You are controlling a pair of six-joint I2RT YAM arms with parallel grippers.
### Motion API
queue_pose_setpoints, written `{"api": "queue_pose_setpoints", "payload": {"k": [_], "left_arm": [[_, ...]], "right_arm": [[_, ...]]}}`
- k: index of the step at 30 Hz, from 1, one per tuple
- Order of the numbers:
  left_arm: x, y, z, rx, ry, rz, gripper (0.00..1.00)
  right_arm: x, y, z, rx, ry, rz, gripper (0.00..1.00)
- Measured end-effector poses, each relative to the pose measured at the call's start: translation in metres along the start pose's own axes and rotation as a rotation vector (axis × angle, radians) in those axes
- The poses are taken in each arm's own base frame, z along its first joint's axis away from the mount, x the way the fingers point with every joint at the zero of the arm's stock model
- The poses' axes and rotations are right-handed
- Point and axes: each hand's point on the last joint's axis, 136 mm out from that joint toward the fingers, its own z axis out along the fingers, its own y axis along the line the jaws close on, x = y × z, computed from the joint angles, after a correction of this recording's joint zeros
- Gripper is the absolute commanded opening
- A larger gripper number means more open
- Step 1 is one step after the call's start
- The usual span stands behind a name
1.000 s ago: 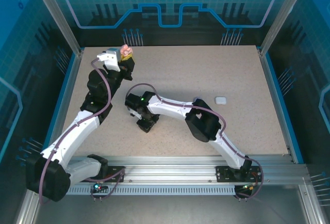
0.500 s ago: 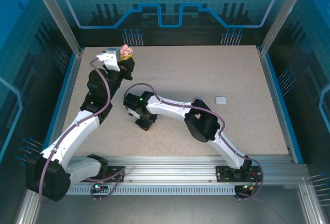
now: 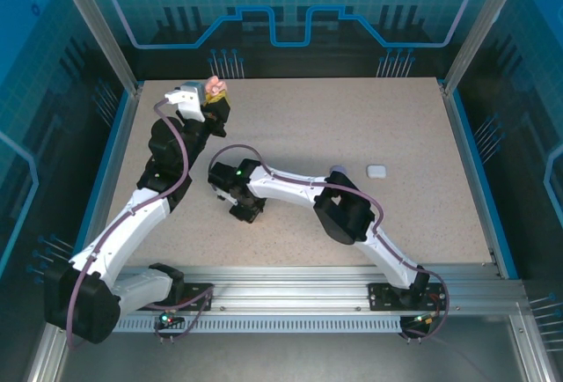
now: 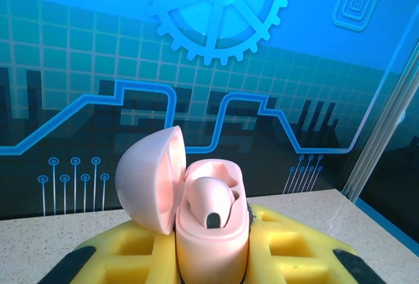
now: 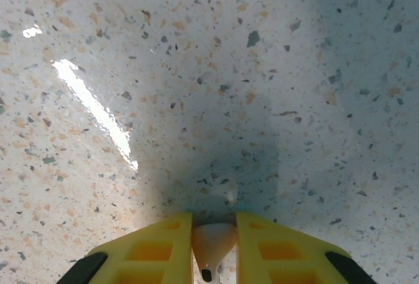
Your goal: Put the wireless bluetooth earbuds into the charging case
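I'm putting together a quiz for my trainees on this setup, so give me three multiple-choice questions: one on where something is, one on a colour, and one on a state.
1. Where is the small white case?
A) on the table, right of the right arm
B) stacked on another case
C) on the metal rail

2. What colour is the case in the left claw?
A) purple
B) pink
C) black

3. How is that case's lid?
A) shut
B) missing
C) open

Answers:
1 A: the top view shows it lying alone on the table.
2 B: it sits pink between the yellow fingers.
3 C: the lid is swung back, with one earbud seated inside.
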Motion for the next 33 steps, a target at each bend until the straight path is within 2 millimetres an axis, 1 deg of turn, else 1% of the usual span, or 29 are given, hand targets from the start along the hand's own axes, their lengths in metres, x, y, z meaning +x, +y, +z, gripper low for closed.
{"api": "queue_pose_setpoints", "payload": {"k": [6, 10, 13, 15, 18, 23, 27, 29, 30, 33], "left_arm": [[0.0, -0.001, 0.0, 0.005, 0.001, 0.0, 0.0], [0.001, -0.003, 0.0, 0.018, 0.004, -0.001, 0.0], [0.001, -0.004, 0.0, 0.025, 0.006, -0.008, 0.0], [0.001, -0.006, 0.0, 0.033, 0.008, -0.013, 0.0], [0.002, -0.009, 0.0, 0.052, 0.013, -0.024, 0.0], [0.004, -0.016, -0.001, 0.095, 0.023, -0.027, 0.0], [0.006, -0.024, -0.001, 0.142, 0.03, -0.026, 0.0], [0.008, -0.03, -0.001, 0.177, 0.029, -0.026, 0.0], [0.012, -0.033, -0.001, 0.192, 0.034, -0.025, 0.0], [0.029, -0.049, -0.001, 0.255, 0.065, -0.005, 0.0]], "right_arm": [[0.004, -0.004, -0.003, 0.013, -0.027, 0.044, 0.14], [0.022, -0.018, -0.009, 0.031, -0.019, 0.11, 0.14], [0.03, -0.036, -0.023, 0.047, -0.046, 0.181, 0.14], [0.033, -0.049, -0.038, 0.056, -0.08, 0.232, 0.15], [0.036, -0.071, -0.067, 0.07, -0.151, 0.306, 0.15], [0.034, -0.109, -0.125, 0.097, -0.304, 0.414, 0.15], [0.036, -0.133, -0.17, 0.125, -0.411, 0.467, 0.16], [0.033, -0.144, -0.2, 0.138, -0.482, 0.487, 0.16], [0.032, -0.148, -0.211, 0.144, -0.51, 0.494, 0.16], [0.029, -0.161, -0.26, 0.17, -0.629, 0.511, 0.17]]}}
